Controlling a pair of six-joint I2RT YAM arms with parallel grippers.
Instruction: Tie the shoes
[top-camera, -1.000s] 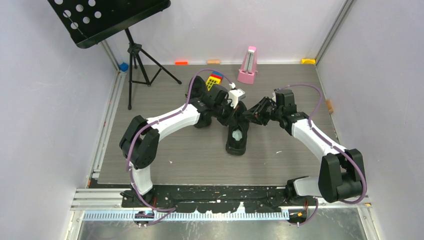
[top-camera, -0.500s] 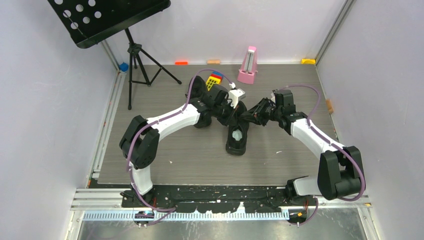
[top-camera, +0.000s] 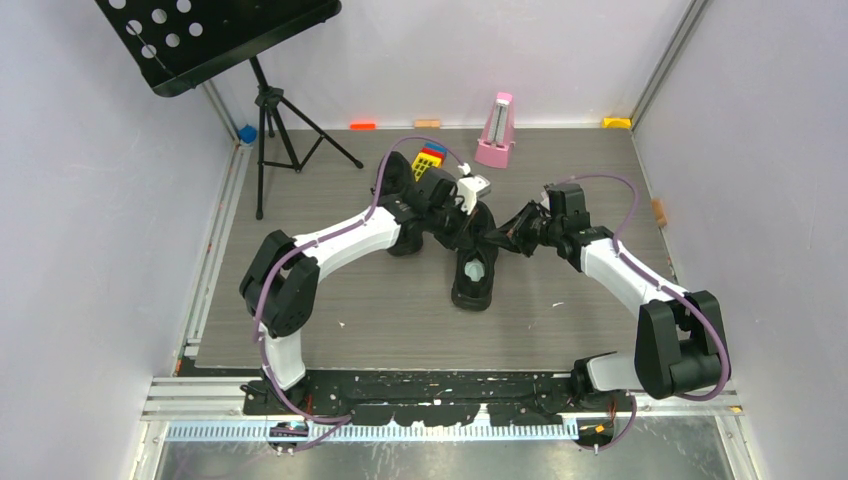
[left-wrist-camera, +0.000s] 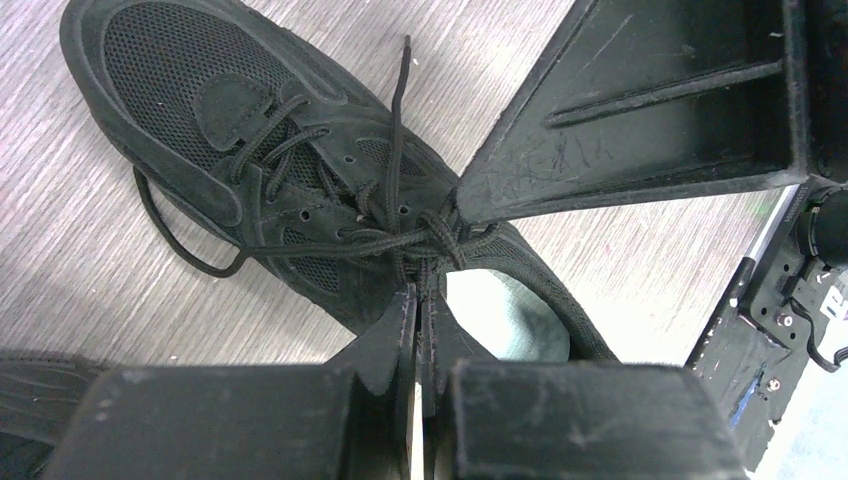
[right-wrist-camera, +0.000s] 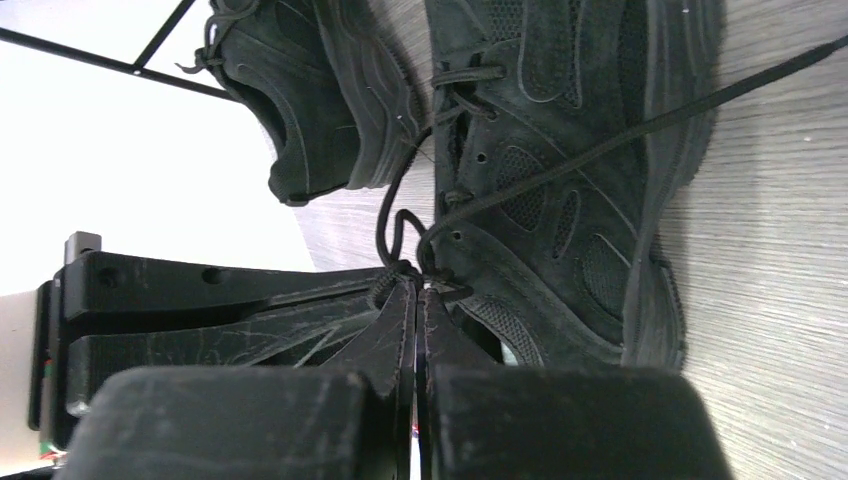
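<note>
Shoes (top-camera: 474, 272) lie mid-counter (top-camera: 330, 290) in the overhead view, with left tool (top-camera: 473, 236) and right tool (top-camera: 494, 238) meeting over them; the left wrist view shows its tool pinched tight on the laces (left-wrist-camera: 380, 238), and the right wrist view shows the same.

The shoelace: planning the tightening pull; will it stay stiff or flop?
Probably floppy: the lace lies in a loose loop beside the shoe. Thin, it may slip from the left claw. A hard pull would likely drag the shoe.

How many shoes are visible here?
2. One shoe lies in the middle of the table; the other shoe sits just beside it, clear in the right wrist view.
</note>
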